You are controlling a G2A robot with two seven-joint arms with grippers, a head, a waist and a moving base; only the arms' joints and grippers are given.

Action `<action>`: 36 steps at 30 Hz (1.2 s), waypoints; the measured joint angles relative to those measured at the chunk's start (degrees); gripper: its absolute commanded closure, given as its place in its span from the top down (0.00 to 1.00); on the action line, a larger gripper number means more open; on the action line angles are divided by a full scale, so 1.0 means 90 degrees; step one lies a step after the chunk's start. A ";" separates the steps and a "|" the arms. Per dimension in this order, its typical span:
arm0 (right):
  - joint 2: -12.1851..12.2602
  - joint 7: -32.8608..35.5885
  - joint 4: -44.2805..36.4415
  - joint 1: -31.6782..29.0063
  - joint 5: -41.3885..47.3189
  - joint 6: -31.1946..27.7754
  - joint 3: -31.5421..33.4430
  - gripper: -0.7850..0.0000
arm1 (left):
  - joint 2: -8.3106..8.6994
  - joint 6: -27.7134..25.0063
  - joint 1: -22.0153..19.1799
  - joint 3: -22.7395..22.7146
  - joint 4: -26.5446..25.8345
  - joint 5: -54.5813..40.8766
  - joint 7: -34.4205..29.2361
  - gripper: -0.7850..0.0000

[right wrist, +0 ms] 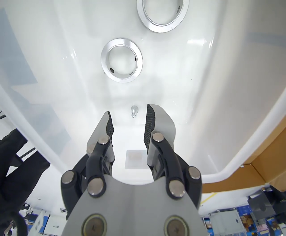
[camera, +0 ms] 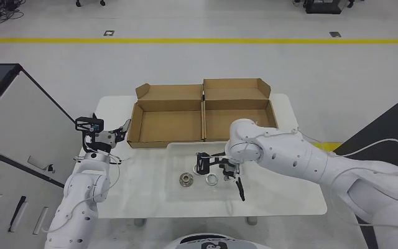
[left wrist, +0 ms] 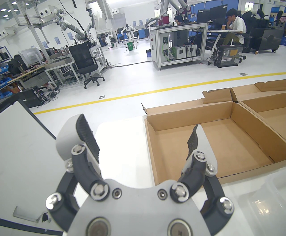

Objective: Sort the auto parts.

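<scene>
Gripper on right arm (right wrist: 129,115) is angled down into the white tray (right wrist: 250,147), with the arm stretched in across one tray end. Jaws are part-spread and hold nothing. Square sticker (right wrist: 134,157) on the tray floor under the jaws, print unreadable. Small silver bolt (right wrist: 134,111) lies on the tray floor in line with the gap, at the fingertips. Metal ring (right wrist: 121,60) lies further along the tray, flanged ring (right wrist: 162,15) beyond it. Left gripper (left wrist: 138,125) is held off the tray's other end, spread wide and empty, facing the cardboard boxes (camera: 168,118) behind the tray.
</scene>
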 measured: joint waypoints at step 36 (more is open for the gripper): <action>-0.0265 0.0073 0.0621 -0.0166 0.0021 0.0074 0.0000 0.38 | 0.0000 0.0000 0.0000 0.0000 0.0000 0.0000 0.0000 1.00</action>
